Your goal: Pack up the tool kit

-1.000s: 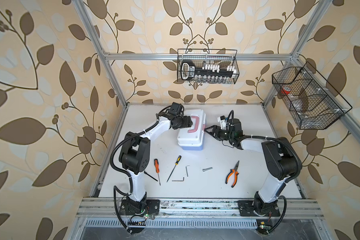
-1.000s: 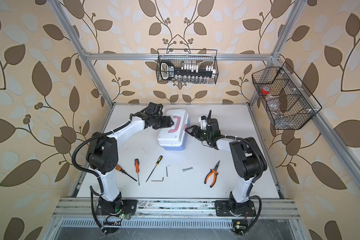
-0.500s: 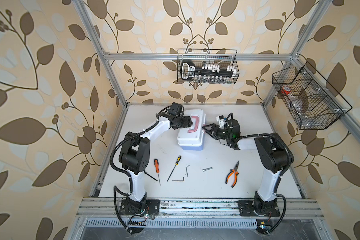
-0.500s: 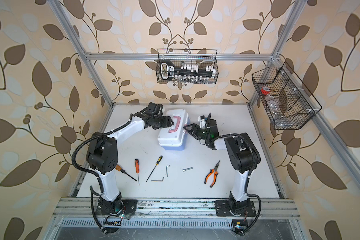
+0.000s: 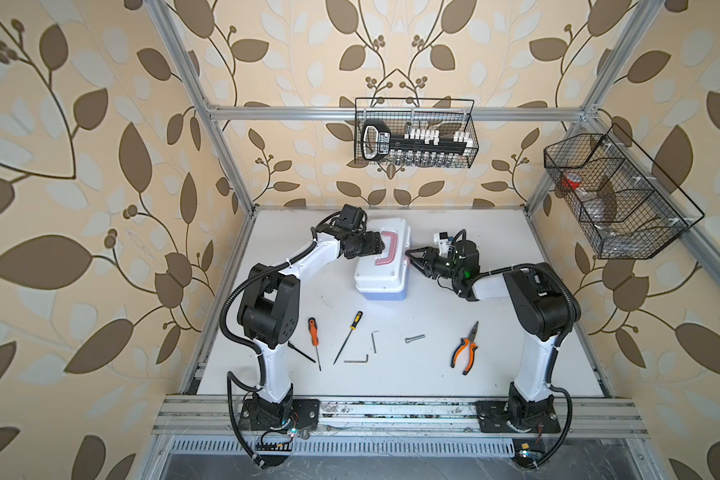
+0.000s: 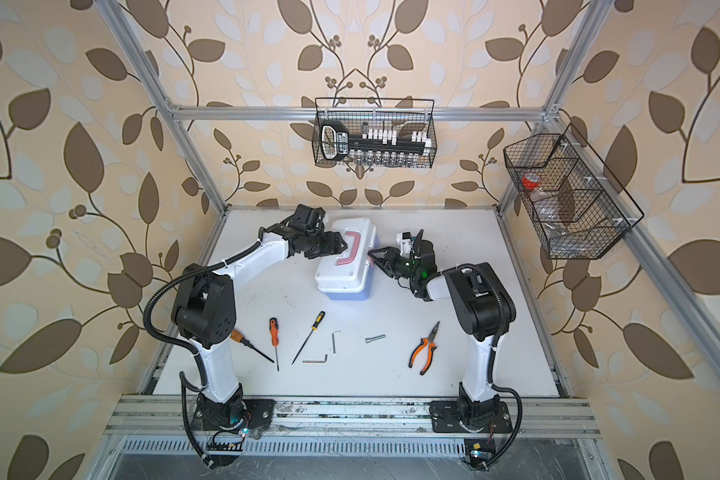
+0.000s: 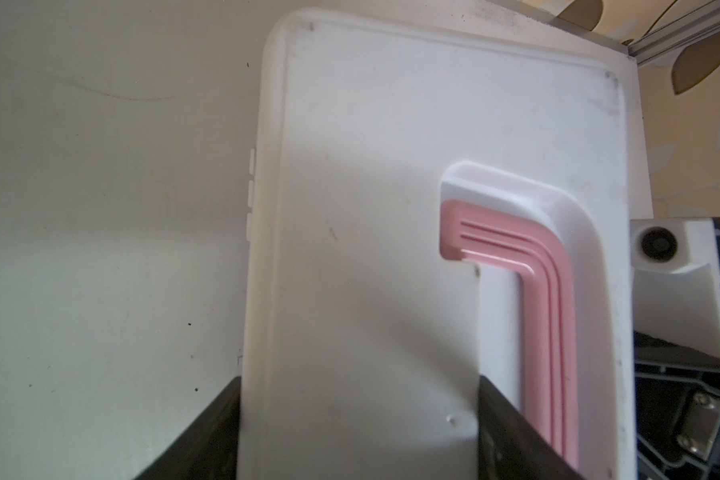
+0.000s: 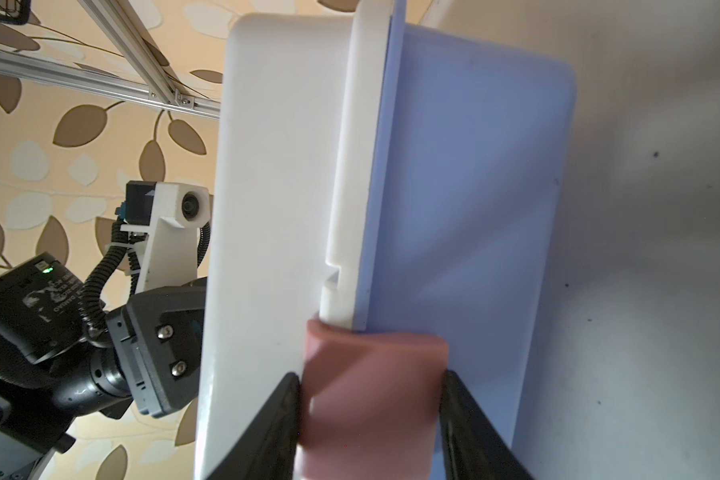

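Observation:
The tool kit [image 5: 381,274] [image 6: 344,276], with white lid and light blue base, stands closed at the back middle of the table. My left gripper [image 5: 377,245] [image 7: 359,378] is shut on its lid [image 7: 371,208]: one finger at the lid's outer edge, the other in the recess beside the pink handle [image 7: 549,291]. My right gripper [image 5: 410,257] [image 8: 371,376] is shut on the pinkish latch [image 8: 371,399], with a finger against each side. Near the front lie screwdrivers [image 5: 313,332] [image 5: 352,328], hex keys [image 5: 375,338] [image 5: 356,360], a bolt [image 5: 414,338] and orange-black pliers [image 5: 466,349].
A black wire basket [image 5: 414,133] holding a black socket holder hangs on the back wall. A second mesh basket [image 5: 616,199] hangs at the right. A third screwdriver [image 6: 250,347] lies partly under my left arm. Aluminium rails run along the front edge.
My right gripper has moved left to the case's side and its jaws have narrowed onto the latch. The left arm and the case have stayed put.

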You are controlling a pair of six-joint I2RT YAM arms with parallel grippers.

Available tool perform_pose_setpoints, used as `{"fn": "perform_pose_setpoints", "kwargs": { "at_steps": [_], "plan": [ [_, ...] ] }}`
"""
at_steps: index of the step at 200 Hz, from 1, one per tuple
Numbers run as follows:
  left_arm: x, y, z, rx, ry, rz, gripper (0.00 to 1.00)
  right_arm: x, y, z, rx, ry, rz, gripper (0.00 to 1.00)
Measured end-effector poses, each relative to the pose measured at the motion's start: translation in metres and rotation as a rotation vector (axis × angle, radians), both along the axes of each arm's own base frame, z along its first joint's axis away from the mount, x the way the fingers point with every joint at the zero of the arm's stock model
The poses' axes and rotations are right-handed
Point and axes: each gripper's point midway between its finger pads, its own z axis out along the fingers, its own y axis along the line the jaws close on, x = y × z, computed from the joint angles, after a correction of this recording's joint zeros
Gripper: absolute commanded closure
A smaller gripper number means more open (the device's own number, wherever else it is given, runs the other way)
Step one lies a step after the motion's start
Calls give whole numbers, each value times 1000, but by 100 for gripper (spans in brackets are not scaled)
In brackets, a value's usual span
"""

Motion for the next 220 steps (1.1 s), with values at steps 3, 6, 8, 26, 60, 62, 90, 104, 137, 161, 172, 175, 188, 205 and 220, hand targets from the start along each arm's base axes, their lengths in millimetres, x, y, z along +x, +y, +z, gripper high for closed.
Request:
{"fn": "perform_pose_setpoints", "kwargs": {
  "at_steps": [3,6,8,26,60,62,90,104,137,161,172,175,188,205,220],
  "plan": [
    [0,0,0,0,0,0,52,0,0,0,-6,0,-1,54],
    [0,0,0,0,-1,-1,52,0,-1,0,-11,1,0,54],
    [0,0,0,0,-1,-1,52,0,-1,0,-16,0,0,54],
    [0,-1,0,-1,0,-3,52,-1,-2,1,-57,5,-1,56],
    [0,2,-1,3,3,11,52,3,-9,8,-159,-24,-14,57],
    [1,2,-1,1,4,12,52,3,-10,8,-167,-28,-15,58],
    [1,3,0,-3,5,16,52,5,-14,8,-278,-54,-16,57],
    [2,4,0,-1,4,17,52,5,-16,2,-337,-52,-17,56],
    [2,4,0,-1,4,17,52,-5,-23,-10,-452,-26,-10,56],
    [2,4,0,-2,4,17,52,-13,-24,-12,-496,-16,8,53],
    [2,4,0,-2,4,17,52,-16,-24,-11,-508,-17,15,47],
    [2,4,0,-2,4,17,52,-17,-24,-11,-508,-15,16,44],
    [2,4,0,-3,2,17,52,-19,-23,-7,-507,-23,24,38],
    [2,3,0,-4,-1,17,52,-18,-20,-1,-470,-32,35,34],
    [1,3,0,-8,1,13,52,-18,-13,8,-411,-56,47,32]
  ]
}}
